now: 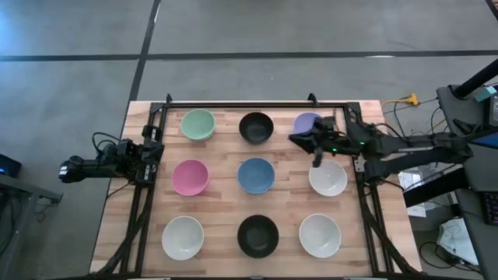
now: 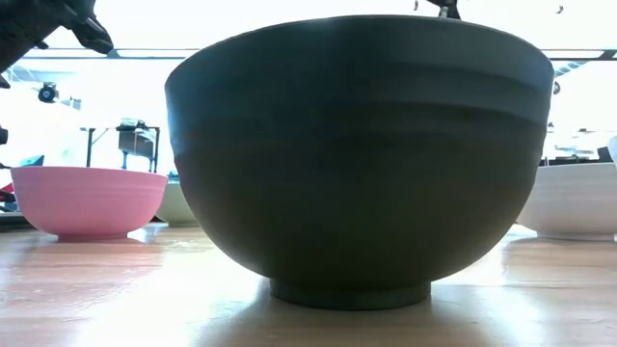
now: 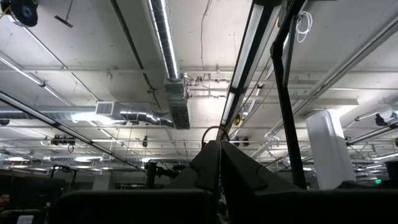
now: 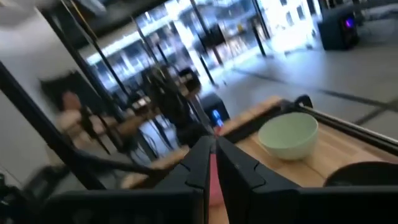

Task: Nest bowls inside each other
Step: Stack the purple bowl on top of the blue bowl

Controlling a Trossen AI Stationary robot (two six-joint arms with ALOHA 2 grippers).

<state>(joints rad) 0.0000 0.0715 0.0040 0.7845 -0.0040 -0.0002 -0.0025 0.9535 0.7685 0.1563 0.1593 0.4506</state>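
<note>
Nine small bowls stand on their bases in three rows on the wooden table. The far row holds mint green [image 1: 198, 124], black [image 1: 256, 127] and lavender [image 1: 308, 121]. The middle row holds pink [image 1: 190, 177], blue [image 1: 256, 175] and white [image 1: 327, 178]. In the near row, white [image 1: 183, 237], black [image 1: 257, 236] and white [image 1: 320, 235]. My right gripper [image 1: 296, 138] hovers shut over the near edge of the lavender bowl and partly hides it. Its wrist view shows shut fingers [image 4: 211, 144] and the mint bowl [image 4: 288, 135] beyond. My left gripper [image 1: 145, 152] waits at the table's left edge, shut [image 3: 218, 147], pointing up.
A black metal frame [image 1: 257, 103] runs along the table's far, left and right edges. Cables and equipment [image 1: 459, 148] lie off the table's right side. In the low view the near black bowl [image 2: 352, 164] fills most of the picture, with the pink bowl [image 2: 87, 200] to its left.
</note>
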